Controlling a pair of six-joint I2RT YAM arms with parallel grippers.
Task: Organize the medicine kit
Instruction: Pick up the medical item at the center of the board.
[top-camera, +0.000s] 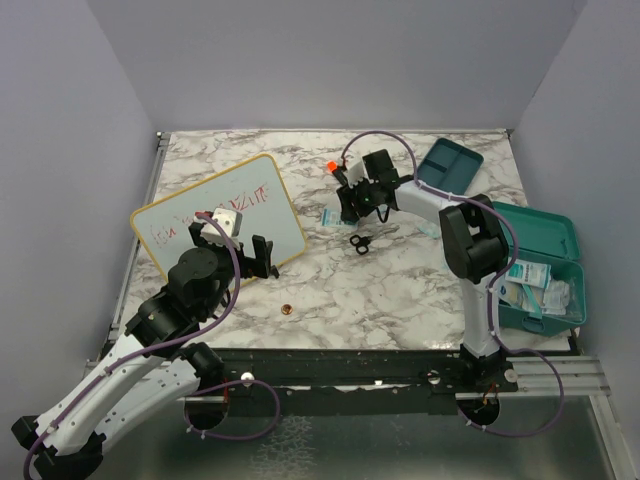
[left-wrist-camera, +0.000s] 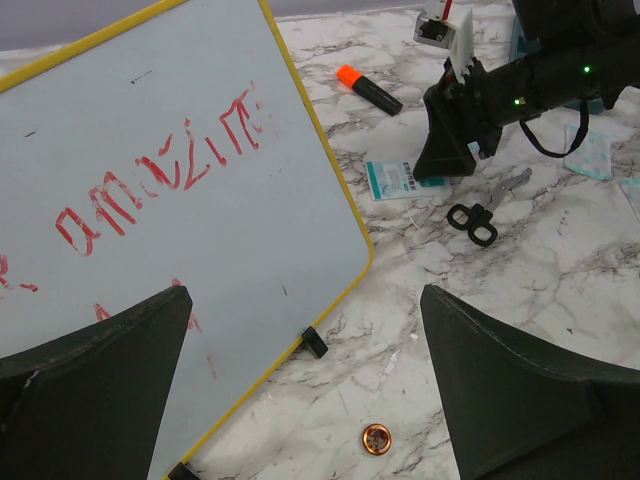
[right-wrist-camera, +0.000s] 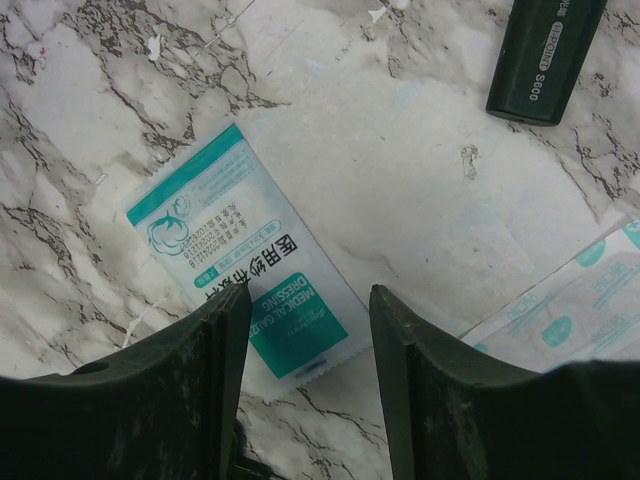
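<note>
The teal medicine kit case (top-camera: 545, 262) stands open at the right with several packets inside. Its teal divided tray (top-camera: 450, 165) lies at the back right. My right gripper (top-camera: 356, 205) is open and points down over a white and teal gauze dressing packet (right-wrist-camera: 245, 265), whose lower end lies between the fingertips (right-wrist-camera: 225, 330). The packet also shows in the left wrist view (left-wrist-camera: 398, 180). My left gripper (left-wrist-camera: 305, 390) is open and empty, high over the table beside the whiteboard's edge.
A yellow-framed whiteboard (top-camera: 215, 215) with red writing lies at the left. Black scissors (top-camera: 362, 243), an orange-capped black marker (left-wrist-camera: 370, 88), a copper coin (left-wrist-camera: 376, 438) and more bandage packets (right-wrist-camera: 575, 300) lie on the marble table.
</note>
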